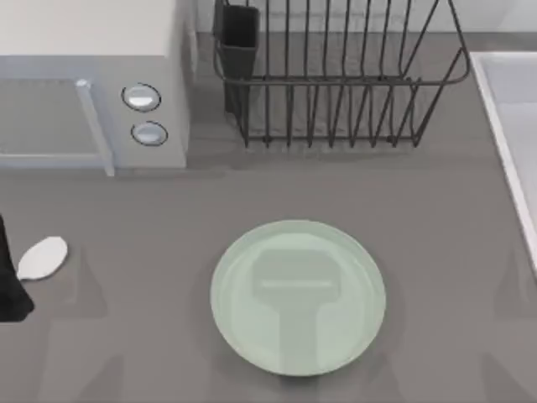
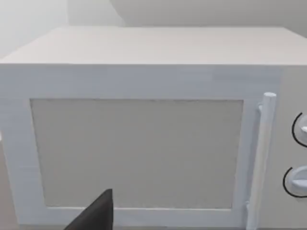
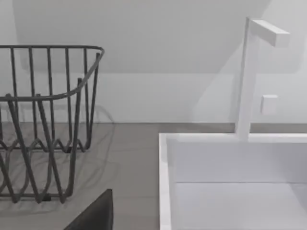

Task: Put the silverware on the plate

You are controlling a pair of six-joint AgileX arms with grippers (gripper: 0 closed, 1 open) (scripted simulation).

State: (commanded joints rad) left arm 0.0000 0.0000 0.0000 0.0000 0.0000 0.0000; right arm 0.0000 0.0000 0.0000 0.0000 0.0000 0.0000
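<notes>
Top view: left hand (image 1: 10, 285) sat dark at the bench's (image 1: 126, 336) left edge; its opening could not be told. The silverware (image 1: 42, 257) lay just beside it, white bowl showing, handle hidden. The plate (image 1: 298, 297) rested well off to that hand's right, bare. Left wrist view faced the microwave (image 2: 144, 143).

Grey counter (image 3: 134, 158) running back to a pale wall. Dark wire dish rack (image 3: 45, 120) standing on it, upright bars and a curved top rail, throwing a faint shadow onto the counter beside it. White sink (image 3: 230, 191) sitting apart from the rack, its rim raised above the counter. Squared white faucet (image 3: 249, 76) rising from the sink's back edge. One dark finger (image 3: 96, 215) of the right gripper poking in at the lower edge.
</notes>
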